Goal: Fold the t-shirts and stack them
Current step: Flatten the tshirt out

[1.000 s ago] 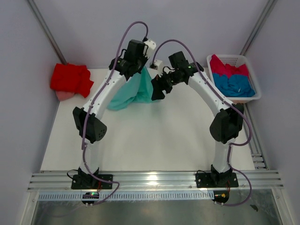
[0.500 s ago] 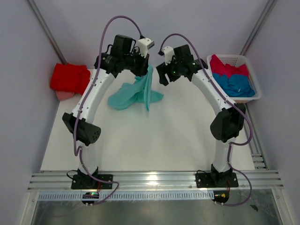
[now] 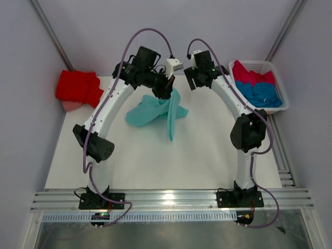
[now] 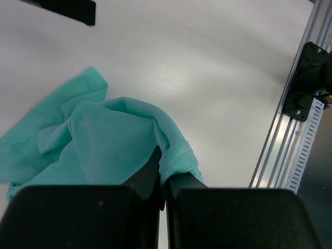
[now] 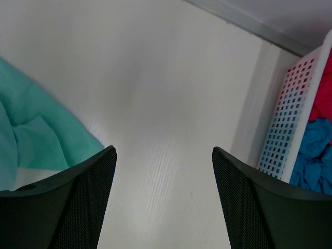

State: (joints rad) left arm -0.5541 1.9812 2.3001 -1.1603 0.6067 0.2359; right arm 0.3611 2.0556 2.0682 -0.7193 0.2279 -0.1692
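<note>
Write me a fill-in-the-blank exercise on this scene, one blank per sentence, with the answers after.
The left gripper is ____ on the mint-teal t-shirt.
The right gripper stands ____, holding nothing.
The white basket holds a crimson-pink t-shirt and a ____ one.
The bright red t-shirt lies at the far ____ corner of the table.
Missing words: shut, open, blue, left.
</note>
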